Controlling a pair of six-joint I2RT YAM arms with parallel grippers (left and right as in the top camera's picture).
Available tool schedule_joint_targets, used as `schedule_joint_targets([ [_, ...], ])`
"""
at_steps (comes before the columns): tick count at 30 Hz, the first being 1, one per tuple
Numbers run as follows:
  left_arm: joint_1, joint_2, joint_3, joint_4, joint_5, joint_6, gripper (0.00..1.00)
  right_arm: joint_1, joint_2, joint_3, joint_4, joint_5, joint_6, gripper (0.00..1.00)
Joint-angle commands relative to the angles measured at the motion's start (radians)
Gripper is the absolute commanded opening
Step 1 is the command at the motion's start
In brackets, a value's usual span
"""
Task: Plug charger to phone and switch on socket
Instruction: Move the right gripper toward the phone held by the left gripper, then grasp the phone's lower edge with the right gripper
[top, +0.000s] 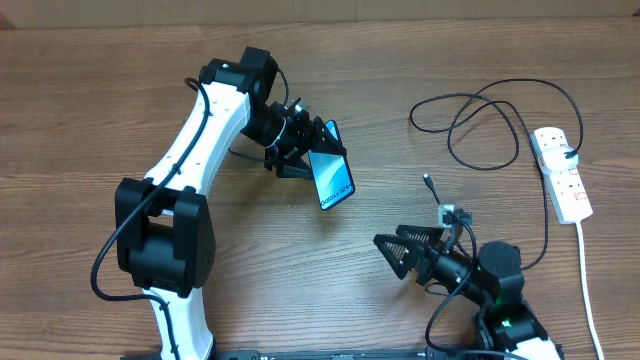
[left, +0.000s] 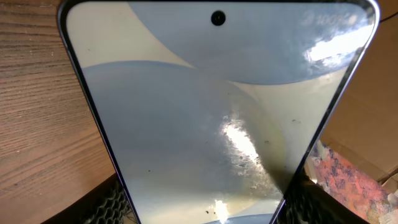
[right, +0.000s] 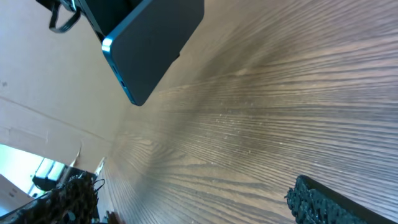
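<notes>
Your left gripper (top: 312, 150) is clamped on one short end of the phone (top: 332, 178), jaws set to the phone's width. In the left wrist view its fingers (left: 112, 205) sit at both long edges near the bottom of the frame. The phone's long axis runs out from the gripper toward the near-right. Its free short end points at your right gripper (top: 395, 250), and the lit screen faces up. From the right wrist you see its dark back (right: 149, 43), tilted, and it looks lifted off the table (top: 120, 60).

Your right gripper is spread wide and holds nothing.

The charger (top: 480, 120) lies in loose loops at far right. Its tip (top: 427, 182) rests on the table to the right of the phone, just beyond the right gripper, touching neither. Its other end runs to the socket (top: 562, 185), which lies lengthwise near the right edge.
</notes>
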Motion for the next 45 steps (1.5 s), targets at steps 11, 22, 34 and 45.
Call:
schedule_joint_targets([
  [11,0.011,0.002,0.032,-0.003,0.032,-0.015,0.51,0.035,0.105,0.365,-0.312,0.138,-0.181,1.00],
  [22,0.011,0.002,0.032,-0.003,0.040,-0.051,0.51,0.080,0.105,0.463,-0.476,0.082,-0.186,1.00],
  [34,0.010,0.002,0.032,0.072,0.110,-0.186,0.50,0.198,0.254,0.462,-0.341,0.356,-0.159,1.00],
  [45,0.010,0.002,0.032,0.096,0.126,-0.222,0.50,0.206,0.525,0.462,-0.006,0.347,0.026,1.00],
])
